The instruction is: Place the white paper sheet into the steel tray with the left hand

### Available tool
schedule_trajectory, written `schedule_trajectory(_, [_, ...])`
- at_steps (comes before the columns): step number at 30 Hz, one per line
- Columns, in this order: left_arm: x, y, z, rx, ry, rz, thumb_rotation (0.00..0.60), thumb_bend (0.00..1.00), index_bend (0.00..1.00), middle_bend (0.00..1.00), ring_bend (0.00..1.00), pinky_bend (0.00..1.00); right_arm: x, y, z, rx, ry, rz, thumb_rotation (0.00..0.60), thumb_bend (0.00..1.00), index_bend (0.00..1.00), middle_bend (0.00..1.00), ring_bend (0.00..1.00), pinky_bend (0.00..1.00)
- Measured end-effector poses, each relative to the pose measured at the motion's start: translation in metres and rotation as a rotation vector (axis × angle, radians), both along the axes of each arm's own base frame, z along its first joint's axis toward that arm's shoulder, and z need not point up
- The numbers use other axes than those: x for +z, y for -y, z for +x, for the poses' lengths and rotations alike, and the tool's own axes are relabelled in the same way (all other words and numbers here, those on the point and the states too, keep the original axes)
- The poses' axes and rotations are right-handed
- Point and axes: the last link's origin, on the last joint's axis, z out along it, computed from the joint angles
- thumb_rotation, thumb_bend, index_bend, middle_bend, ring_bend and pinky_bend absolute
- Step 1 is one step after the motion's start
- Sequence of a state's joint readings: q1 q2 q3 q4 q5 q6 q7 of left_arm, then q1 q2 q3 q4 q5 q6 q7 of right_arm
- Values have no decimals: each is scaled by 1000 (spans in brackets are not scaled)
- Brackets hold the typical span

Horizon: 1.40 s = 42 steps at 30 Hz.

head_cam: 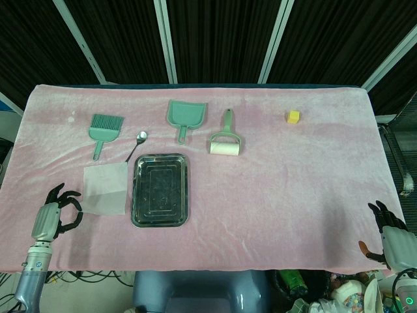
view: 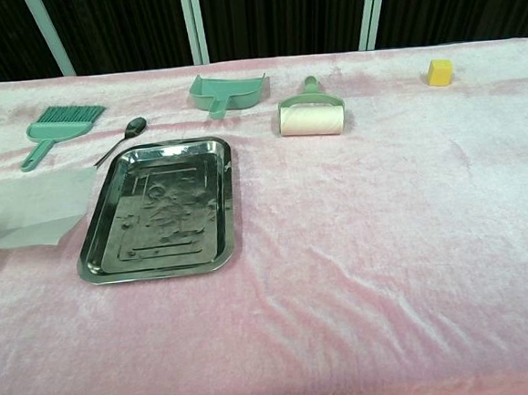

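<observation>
The white paper sheet (head_cam: 105, 190) lies just left of the steel tray (head_cam: 136, 195), its near edge raised off the pink cloth. My left hand (head_cam: 55, 216) is at the sheet's near left corner, fingers curled on that corner, holding it. In the chest view the paper sheet (view: 33, 209) slopes up beside the steel tray (view: 94, 235), and neither hand shows there. The tray holds nothing. My right hand (head_cam: 391, 237) rests at the table's near right edge with its fingers apart, holding nothing.
Along the back stand a green brush (head_cam: 103, 131), a spoon (head_cam: 135, 147) whose handle reaches the paper's far corner, a green dustpan (head_cam: 185, 116), a lint roller (head_cam: 225, 141) and a yellow cube (head_cam: 294, 117). Pink cloth covers the whole table.
</observation>
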<state>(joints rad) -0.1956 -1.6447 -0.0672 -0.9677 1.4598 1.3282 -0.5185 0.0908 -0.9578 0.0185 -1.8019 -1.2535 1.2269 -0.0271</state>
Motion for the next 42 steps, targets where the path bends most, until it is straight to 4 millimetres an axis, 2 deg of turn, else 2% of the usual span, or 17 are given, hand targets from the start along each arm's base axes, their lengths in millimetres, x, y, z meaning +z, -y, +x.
schedule_trajectory(4, [-10,-5,11,-21,36,3,600,511,668,314,10,40,0,0,0,-5,-3,7,600,254,0,7,99,151])
schedule_trajectory(11, [-14,-5,25,-92,22,13,600,511,677,327,10,40,0,0,0,-8,-6,13,600,255,0,7,99,151])
schedule_trajectory(16, [-9,8,21,-92,-2,44,600,511,678,334,10,40,0,0,-1,-12,-8,19,600,255,0,7,99,151])
schedule_trajectory(21, [-2,3,25,-102,13,87,600,511,678,334,10,40,-1,0,0,-16,-10,29,600,255,0,7,99,151])
schedule_trajectory(30, [-27,-10,49,-218,10,93,600,511,678,335,10,40,-1,0,-1,-23,-13,30,600,256,0,7,99,151])
schedule_trajectory(37, [-49,-4,63,-287,15,83,600,511,678,336,10,40,-1,-1,-2,-28,-15,35,600,256,0,7,99,151])
schedule_trajectory(42, [-52,-2,65,-306,-6,107,600,511,678,336,10,40,-1,-1,-2,-31,-17,43,600,256,0,7,99,151])
